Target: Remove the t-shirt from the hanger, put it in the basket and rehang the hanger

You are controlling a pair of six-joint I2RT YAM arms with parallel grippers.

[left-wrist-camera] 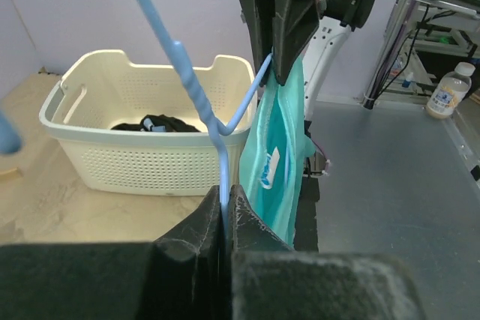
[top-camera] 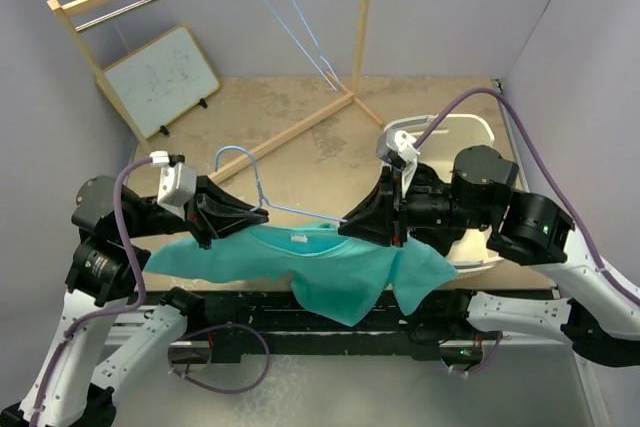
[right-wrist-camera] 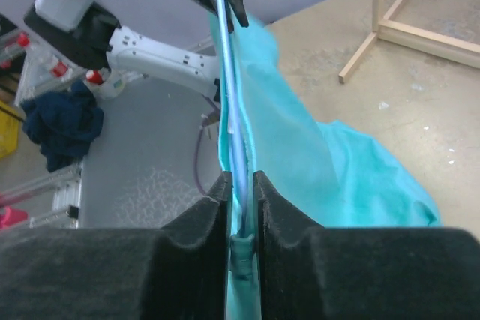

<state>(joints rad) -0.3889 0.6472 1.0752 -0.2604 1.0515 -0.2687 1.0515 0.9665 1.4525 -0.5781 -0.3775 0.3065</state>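
Grip is set: my left gripper (top-camera: pixel 243 213) and right gripper (top-camera: pixel 352 223) each pinch the light-blue wire hanger (top-camera: pixel 300 211). Its teal fabric t-shirt (top-camera: pixel 330 272) drapes toward six o'clock over the near edge of the beige table (top-camera: pixel 440 107). Next, I judge, one jaw must let go and pull cloth off a shoulder.

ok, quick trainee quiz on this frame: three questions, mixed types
1. True or false: the left end effector is shut on the blue hanger.
2. Short answer: is the teal t-shirt off the hanger yet?
3. Pick one. What lies in the laundry basket? A) nothing B) a dark garment C) a whiteboard

Key: 1 true; 2 no, it is on the hanger; 3 B.
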